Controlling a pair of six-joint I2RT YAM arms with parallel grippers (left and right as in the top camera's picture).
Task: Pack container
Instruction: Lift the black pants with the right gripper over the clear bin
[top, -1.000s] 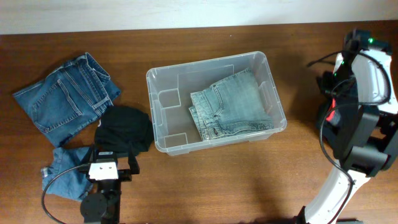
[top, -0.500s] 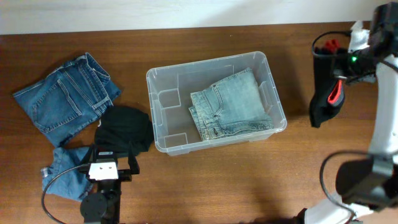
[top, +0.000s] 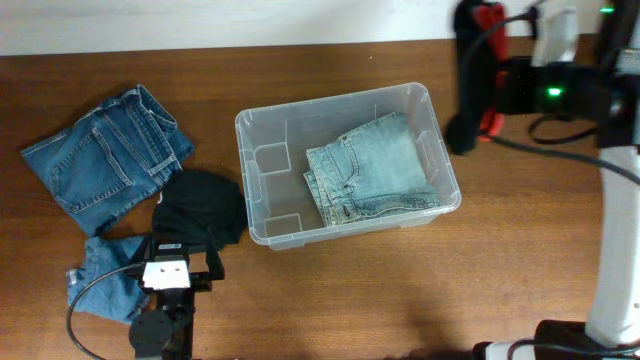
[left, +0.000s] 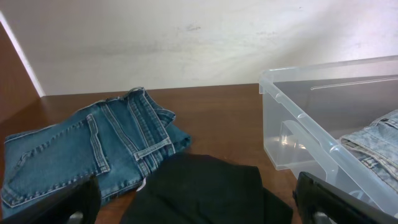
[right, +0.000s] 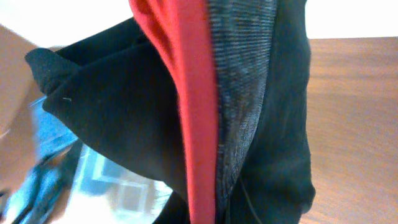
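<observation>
The clear plastic rectangular container (top: 335, 100) sits mid-bench holding folded pale-blue jeans (top: 375, 170). The right gripper (top: 508, 75), clamping a black-and-red garment (top: 466, 100), hangs beside its far-right corner.

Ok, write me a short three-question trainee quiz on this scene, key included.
1. True or false: the container is empty.
2. What hangs from the right gripper? A) a black and red garment B) a white towel C) nothing
3. Fill in: the dark blue jeans lie on the ___ arm's side of the container.

Key: 1 false, folded light jeans lie inside it; 2 A; 3 left.
</observation>
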